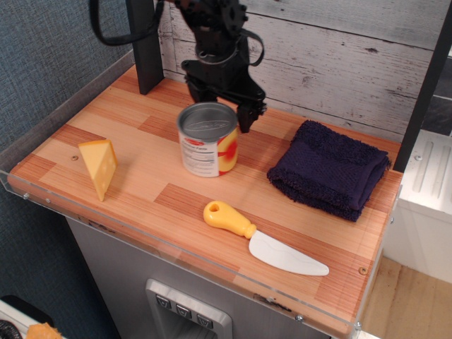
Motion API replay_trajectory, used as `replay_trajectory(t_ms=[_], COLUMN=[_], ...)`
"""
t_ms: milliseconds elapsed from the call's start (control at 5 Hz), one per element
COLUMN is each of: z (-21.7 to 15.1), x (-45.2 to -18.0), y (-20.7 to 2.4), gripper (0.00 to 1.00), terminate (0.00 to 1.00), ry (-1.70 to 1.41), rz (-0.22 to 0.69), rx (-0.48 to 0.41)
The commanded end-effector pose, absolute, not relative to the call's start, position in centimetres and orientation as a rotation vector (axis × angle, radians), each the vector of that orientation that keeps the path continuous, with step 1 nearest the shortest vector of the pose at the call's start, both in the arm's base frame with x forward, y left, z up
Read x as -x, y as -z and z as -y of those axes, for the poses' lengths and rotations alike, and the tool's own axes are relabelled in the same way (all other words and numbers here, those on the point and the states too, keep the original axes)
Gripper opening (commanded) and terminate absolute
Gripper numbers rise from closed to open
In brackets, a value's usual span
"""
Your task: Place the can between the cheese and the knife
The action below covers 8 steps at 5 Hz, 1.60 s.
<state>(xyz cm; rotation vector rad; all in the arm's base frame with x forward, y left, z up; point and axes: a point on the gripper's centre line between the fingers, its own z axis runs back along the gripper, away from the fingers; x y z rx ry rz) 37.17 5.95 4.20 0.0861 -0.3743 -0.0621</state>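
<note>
The can [207,147], with a grey lid and a white label with red and yellow fruit, stands upright on the wooden tabletop [141,134] near the middle back. My black gripper [219,107] straddles the can's top from behind, one finger [246,117] beside its right rim and the other mostly hidden behind the can; it appears shut on the can. The yellow-orange cheese wedge [99,167] stands at the left front. The knife [260,238], with a yellow handle and white blade, lies at the front right, handle pointing toward the can.
A folded dark blue towel [328,168] lies at the right back. A black post [145,44] stands at the back left. A clear acrylic lip [176,256] runs along the table's front and left edges. A plank wall is behind.
</note>
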Motion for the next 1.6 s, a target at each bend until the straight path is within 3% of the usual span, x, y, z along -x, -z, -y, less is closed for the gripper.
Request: replay_trajectory(t_ms=[0,1400], z=[-7.1,-7.5], x=[-36.1,-31.0], y=[-6.8,-7.0], gripper=[1.0,1.0], terminate=[0.0,0.0], ry=[0.068,0.07], rz=[0.444,0.447], rx=[-0.119,-0.178])
